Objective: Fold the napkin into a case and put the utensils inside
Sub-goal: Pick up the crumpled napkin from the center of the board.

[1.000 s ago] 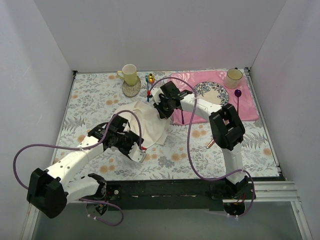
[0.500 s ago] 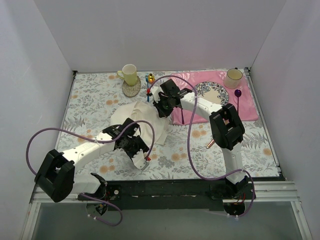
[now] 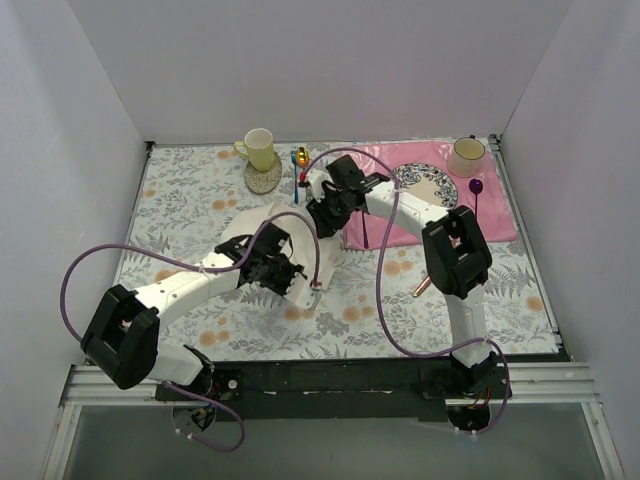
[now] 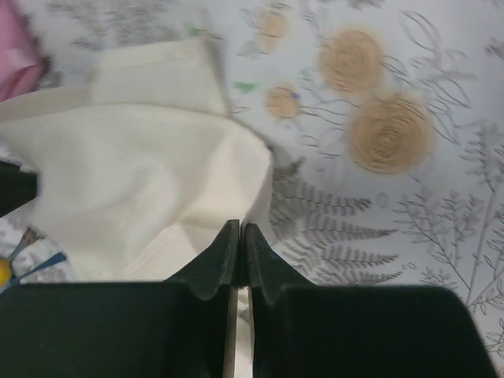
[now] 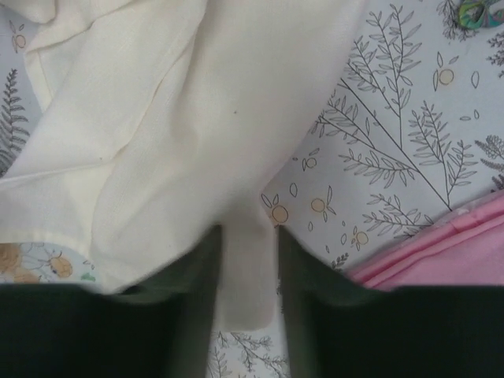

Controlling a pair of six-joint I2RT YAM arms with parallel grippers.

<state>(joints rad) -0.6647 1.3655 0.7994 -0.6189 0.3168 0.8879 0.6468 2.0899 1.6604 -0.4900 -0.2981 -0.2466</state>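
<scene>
Cloth: the cream-white soft cloth napkin [image 3: 290,235] lies crumpled mid-table on the floral tablecloth [image 3: 180,200], stretched between both arms; uneven pulling could skew the fold.
Left gripper [image 4: 239,236]: pressed together on the napkin's near edge; the thin hem may slip free.
Right gripper [image 5: 246,260]: slightly spread, a cloth corner between its fingers; a loose hold risks dropping it.
Placemat: the pink placemat [image 5: 441,244] lies just beside, and could get snagged.

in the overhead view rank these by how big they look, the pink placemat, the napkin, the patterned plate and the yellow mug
Largest to smallest as they appear from above:
1. pink placemat
2. napkin, partly hidden by the arms
3. patterned plate
4. yellow mug
</scene>
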